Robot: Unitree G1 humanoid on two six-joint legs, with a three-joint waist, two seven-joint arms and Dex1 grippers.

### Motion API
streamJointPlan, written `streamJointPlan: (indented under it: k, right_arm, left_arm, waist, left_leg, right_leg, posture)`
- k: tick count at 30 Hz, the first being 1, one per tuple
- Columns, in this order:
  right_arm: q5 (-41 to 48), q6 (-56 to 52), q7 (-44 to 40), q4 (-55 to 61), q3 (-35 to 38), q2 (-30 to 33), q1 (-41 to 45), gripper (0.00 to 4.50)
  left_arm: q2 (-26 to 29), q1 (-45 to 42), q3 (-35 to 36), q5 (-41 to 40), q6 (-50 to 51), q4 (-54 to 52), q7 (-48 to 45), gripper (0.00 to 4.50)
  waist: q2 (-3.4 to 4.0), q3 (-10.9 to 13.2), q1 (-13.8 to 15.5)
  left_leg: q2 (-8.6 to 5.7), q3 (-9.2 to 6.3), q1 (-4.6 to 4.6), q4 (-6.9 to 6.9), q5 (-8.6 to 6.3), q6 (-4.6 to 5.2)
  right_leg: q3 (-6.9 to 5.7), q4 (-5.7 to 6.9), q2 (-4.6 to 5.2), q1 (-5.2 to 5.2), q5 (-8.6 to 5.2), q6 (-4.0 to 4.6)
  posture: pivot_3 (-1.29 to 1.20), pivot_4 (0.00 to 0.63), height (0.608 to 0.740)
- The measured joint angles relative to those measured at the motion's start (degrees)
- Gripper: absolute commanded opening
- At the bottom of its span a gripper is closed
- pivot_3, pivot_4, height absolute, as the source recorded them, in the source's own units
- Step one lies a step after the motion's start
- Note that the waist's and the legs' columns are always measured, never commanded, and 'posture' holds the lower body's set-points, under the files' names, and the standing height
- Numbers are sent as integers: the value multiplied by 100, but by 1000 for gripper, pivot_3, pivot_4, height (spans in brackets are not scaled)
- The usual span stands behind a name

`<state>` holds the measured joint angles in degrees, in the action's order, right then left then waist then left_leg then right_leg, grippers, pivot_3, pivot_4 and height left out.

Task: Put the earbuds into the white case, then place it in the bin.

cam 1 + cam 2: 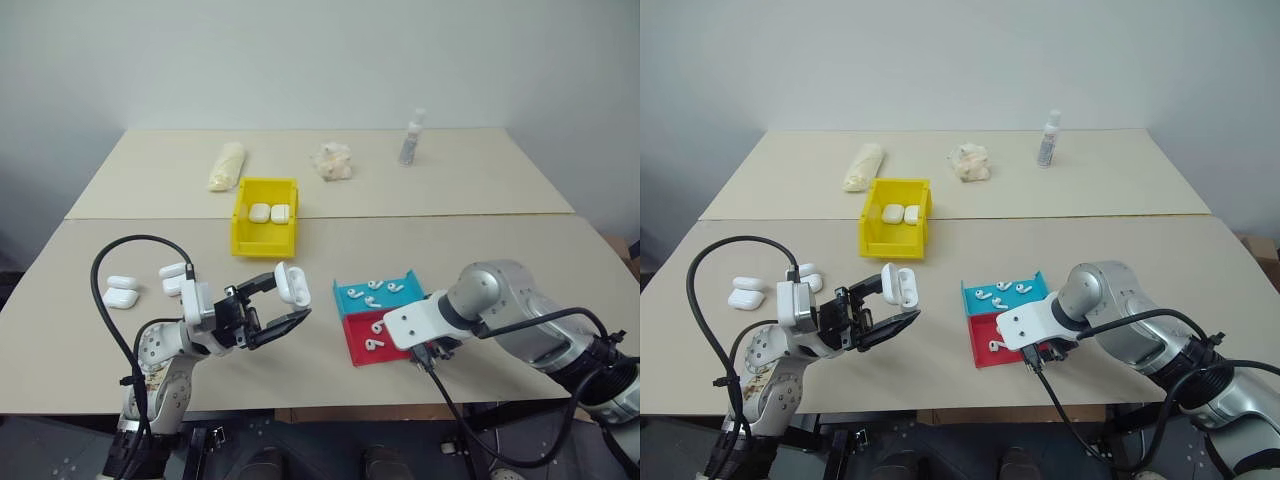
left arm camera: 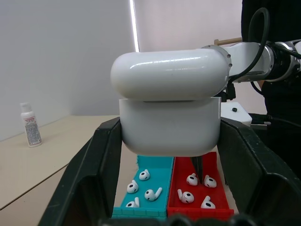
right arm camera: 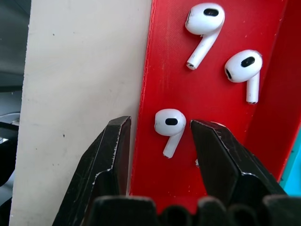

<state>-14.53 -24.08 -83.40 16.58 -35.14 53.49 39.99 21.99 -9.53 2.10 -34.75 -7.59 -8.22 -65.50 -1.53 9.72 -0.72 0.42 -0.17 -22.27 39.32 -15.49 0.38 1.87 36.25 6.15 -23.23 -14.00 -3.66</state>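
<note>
My left gripper point(image 1: 284, 303) is shut on the white case point(image 1: 291, 283) and holds it above the table, left of the trays; its lid sits on top point(image 2: 169, 75). Pointing steeply down over the red tray point(image 1: 358, 348), my right gripper point(image 3: 160, 123) is open. One of the earbuds point(image 3: 169, 125) lies between its fingers point(image 3: 113, 155), with two more earbuds point(image 3: 203, 21) further along the tray. Several earbuds point(image 1: 372, 291) also lie in the blue tray point(image 1: 348, 298). The yellow bin point(image 1: 262, 243) stands behind the held case, with two white cases inside.
Spare white cases point(image 1: 121, 292) lie on the table at the left, by the black cable. At the back are a rolled pale bag point(image 1: 226, 166), a crumpled white wad point(image 1: 332, 161) and a small spray bottle point(image 1: 411, 138). A seam point(image 1: 450, 214) runs across the table.
</note>
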Motion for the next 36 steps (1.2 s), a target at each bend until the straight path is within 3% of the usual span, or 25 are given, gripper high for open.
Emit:
streamJointPlan:
  k: [20, 23, 36]
  right_arm:
    - [-176, 249, -36, -254, 19, -98, 15, 2440]
    - [-196, 268, -72, -255, 19, -106, 19, 1869]
    - [-232, 373, -125, -367, 23, -161, 84, 1869]
  left_arm:
    - [1, 56, 0, 95, 0, -5, 38, 2752]
    - [1, 57, 0, 98, 0, -8, 63, 2752]
    - [7, 93, -1, 108, 2, -35, 83, 2752]
  waist:
    - [0, 0, 0]
    - [0, 0, 0]
    - [0, 0, -2]
  left_leg:
    - [0, 0, 0, 0, 0, 0]
    - [0, 0, 0, 0, 0, 0]
    - [0, 0, 0, 0, 0, 0]
  right_leg:
    - [0, 0, 0, 0, 0, 0]
    - [0, 0, 0, 0, 0, 0]
    - [0, 0, 0, 0, 0, 0]
  posture:
    - [0, 150, 740]
    - [0, 150, 740]
    - [0, 150, 740]
